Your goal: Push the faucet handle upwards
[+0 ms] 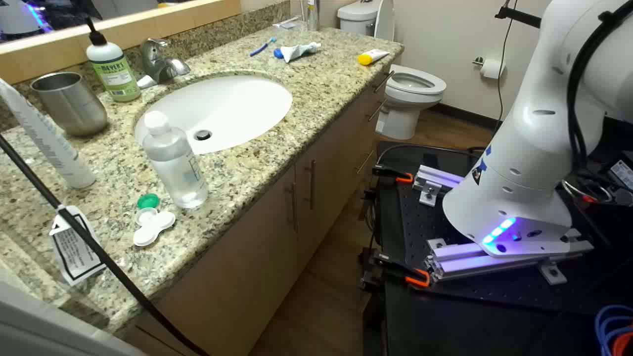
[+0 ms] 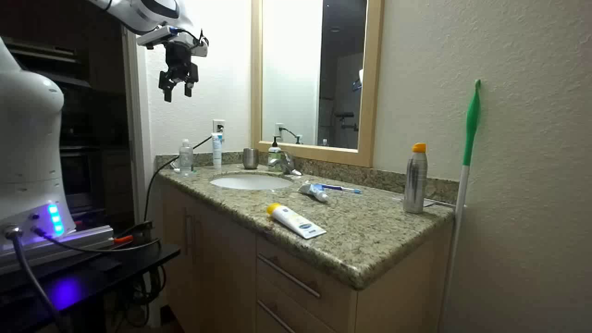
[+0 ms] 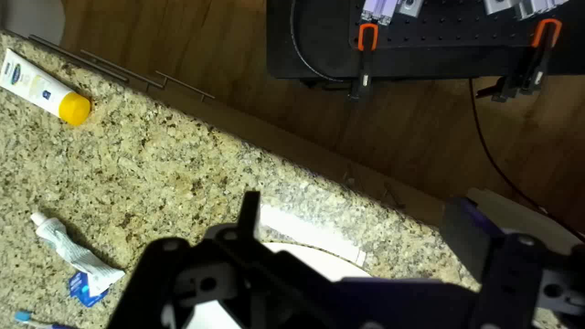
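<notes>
The faucet handle (image 1: 157, 43) is a slim silvery lever on top of the short chrome faucet (image 1: 157, 64), behind the sink. In an exterior view the handle (image 2: 276, 162) looks small beside the faucet body (image 2: 287, 164). My gripper (image 2: 178, 92) hangs in the air, fingers down, high above the counter and well apart from the faucet. In the wrist view the gripper (image 3: 356, 214) has its fingers spread wide with nothing between them, over the counter and sink rim. The faucet and its handle do not show in the wrist view.
A green soap bottle (image 1: 116, 71) and steel cup (image 1: 71, 104) stand near the faucet. A clear bottle (image 1: 173, 165) stands by the white sink (image 1: 247, 106). A yellow-capped tube (image 2: 296, 221), toothpaste tube (image 2: 314, 190) and toothbrush (image 2: 340, 188) lie on the counter. A mirror (image 2: 291, 74) is behind.
</notes>
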Action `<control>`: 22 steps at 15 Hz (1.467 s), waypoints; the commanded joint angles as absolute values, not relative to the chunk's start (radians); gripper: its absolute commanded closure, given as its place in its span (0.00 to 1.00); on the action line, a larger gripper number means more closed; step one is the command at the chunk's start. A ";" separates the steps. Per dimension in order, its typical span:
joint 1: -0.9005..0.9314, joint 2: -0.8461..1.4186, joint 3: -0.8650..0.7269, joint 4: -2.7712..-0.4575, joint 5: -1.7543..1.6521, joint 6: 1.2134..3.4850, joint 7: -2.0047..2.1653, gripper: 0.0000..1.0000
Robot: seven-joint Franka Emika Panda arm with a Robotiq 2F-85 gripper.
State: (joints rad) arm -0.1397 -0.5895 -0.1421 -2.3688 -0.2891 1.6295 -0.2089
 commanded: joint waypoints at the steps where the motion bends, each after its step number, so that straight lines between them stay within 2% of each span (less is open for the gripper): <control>1: -0.128 -0.590 -0.151 -2.367 -0.293 1.626 -0.204 0.00; 3: -0.134 -0.538 -0.146 -2.360 -0.303 1.643 -0.175 0.00; 4: -0.140 -0.432 -0.152 -2.353 -0.278 1.737 -0.090 0.00; 7: -0.163 -0.336 -0.197 -2.383 -0.212 1.984 0.037 0.00; 14: -0.150 0.088 -0.217 -2.266 0.043 2.643 0.094 0.00; 15: -0.141 0.105 -0.202 -2.253 0.110 2.605 0.068 0.00; 16: -0.161 0.010 -0.209 -2.308 0.030 2.583 0.074 0.00; 19: -0.158 0.057 -0.201 -2.291 0.040 2.596 0.075 0.00; 20: -0.157 0.131 -0.209 -2.270 -0.013 2.756 0.147 0.00; 22: -0.155 0.247 -0.193 -2.187 0.068 2.915 0.148 0.00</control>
State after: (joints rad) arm -0.1479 0.0781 -0.2137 -2.2907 0.0161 2.7223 0.1231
